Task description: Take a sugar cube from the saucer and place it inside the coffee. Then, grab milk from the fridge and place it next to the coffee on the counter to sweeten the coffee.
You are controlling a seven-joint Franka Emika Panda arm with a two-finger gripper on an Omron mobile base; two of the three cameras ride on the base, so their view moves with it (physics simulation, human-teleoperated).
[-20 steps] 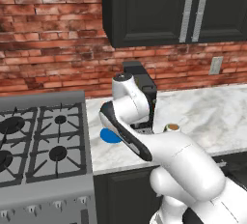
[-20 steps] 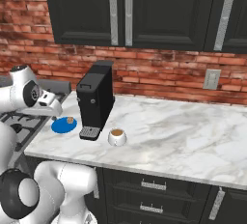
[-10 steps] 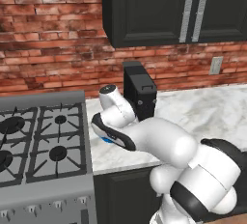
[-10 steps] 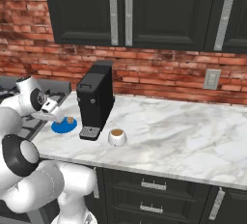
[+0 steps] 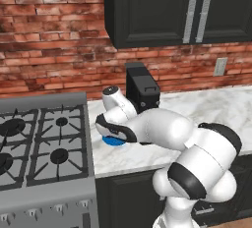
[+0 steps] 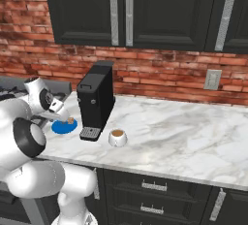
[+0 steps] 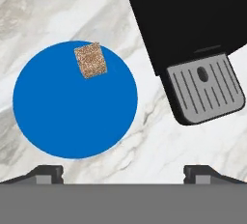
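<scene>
The blue saucer lies on the marbled counter, with the tan sugar cube near its far rim. My gripper hangs open just above the saucer's near edge, its tips wide apart and nothing between them. In the right base view the gripper hovers over the saucer, close to the sugar cube. The coffee, a white cup with brown liquid, stands right of the black machine. My arm arches over the saucer in the left base view. The milk and the fridge are out of view.
The black coffee machine stands right beside the saucer, its grey drip tray close to my right fingertip. The gas stove borders the counter on the left. Dark cabinets hang above, and an outlet sits on the brick wall.
The arm has swung down and to the left, bringing the open gripper low over the saucer. Saucer, cube and cup have stayed put.
</scene>
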